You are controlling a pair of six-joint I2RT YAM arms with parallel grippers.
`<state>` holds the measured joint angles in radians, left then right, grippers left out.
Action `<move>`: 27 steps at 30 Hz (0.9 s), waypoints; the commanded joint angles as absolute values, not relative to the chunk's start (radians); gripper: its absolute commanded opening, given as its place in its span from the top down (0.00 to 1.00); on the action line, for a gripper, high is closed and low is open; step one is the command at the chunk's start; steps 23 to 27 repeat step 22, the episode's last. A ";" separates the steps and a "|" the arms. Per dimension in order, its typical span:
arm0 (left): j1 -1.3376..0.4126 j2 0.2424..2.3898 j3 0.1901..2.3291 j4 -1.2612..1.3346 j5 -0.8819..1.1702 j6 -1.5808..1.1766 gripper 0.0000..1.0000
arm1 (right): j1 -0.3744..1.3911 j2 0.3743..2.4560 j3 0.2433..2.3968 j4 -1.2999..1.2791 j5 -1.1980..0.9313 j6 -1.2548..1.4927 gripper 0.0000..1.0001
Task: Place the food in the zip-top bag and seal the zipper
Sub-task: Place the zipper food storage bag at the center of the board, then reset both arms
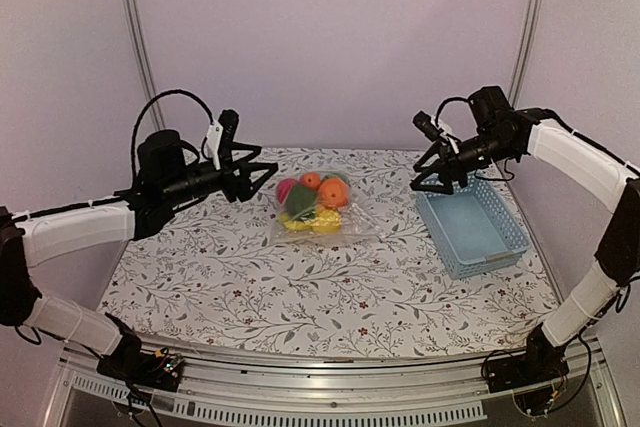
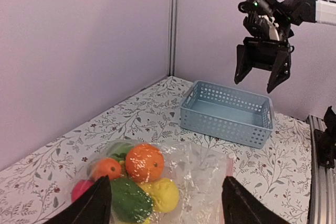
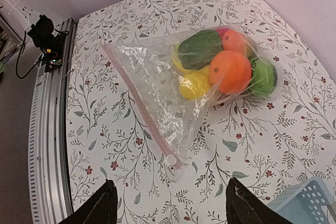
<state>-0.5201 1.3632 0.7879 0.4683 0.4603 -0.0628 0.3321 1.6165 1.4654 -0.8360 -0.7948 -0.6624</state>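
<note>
Two open, empty grippers and a filled bag suggest the step in hand is the release and retreat, with the seal left to verify. The zip-top bag (image 3: pixel 157 93) lies flat on the table (image 1: pixel 250 287), mid-width and toward the far side. The food (image 3: pixel 220 66) is bunched inside its far end: orange, green, yellow and pink pieces. The zipper (image 3: pixel 139 106) shows as one thin pink line along the bag's near edge. It looks closed along its length, though I cannot tell whether it is pressed fully home.

To finish well, both arms should lift clear without snagging the crinkly film. Then the strip should be checked from end to end, above all at the right corner, where a small white tab sits. Any gap would call for one more pinch-and-slide along the strip while the other gripper holds the bag still.

As to pose, the left gripper (image 1: pixel 262 172) hovers above the table just left of the bag, fingers spread wide, pointing right. The right gripper (image 2: pixel 256 80) hangs high over the far end of the blue basket (image 1: pixel 490 265), jaws apart, nothing held, angled down and left toward the bag.
</note>
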 commanded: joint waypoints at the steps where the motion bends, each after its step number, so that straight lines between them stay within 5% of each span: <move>1: -0.525 1.210 0.800 0.291 0.223 -0.002 0.17 | 0.273 1.494 1.413 -0.651 -0.735 -0.491 0.24; 5: -0.508 1.185 0.877 0.160 -0.056 0.022 0.08 | 0.184 1.501 1.429 -0.579 -0.645 -0.345 0.01; 13: -0.452 1.198 1.007 0.037 -0.392 0.065 0.00 | 0.022 1.514 1.516 -0.528 -0.466 -0.106 0.01; 27: -0.418 1.217 0.950 0.083 -0.275 0.012 0.00 | 0.021 1.400 1.337 -0.410 -0.344 -0.125 0.01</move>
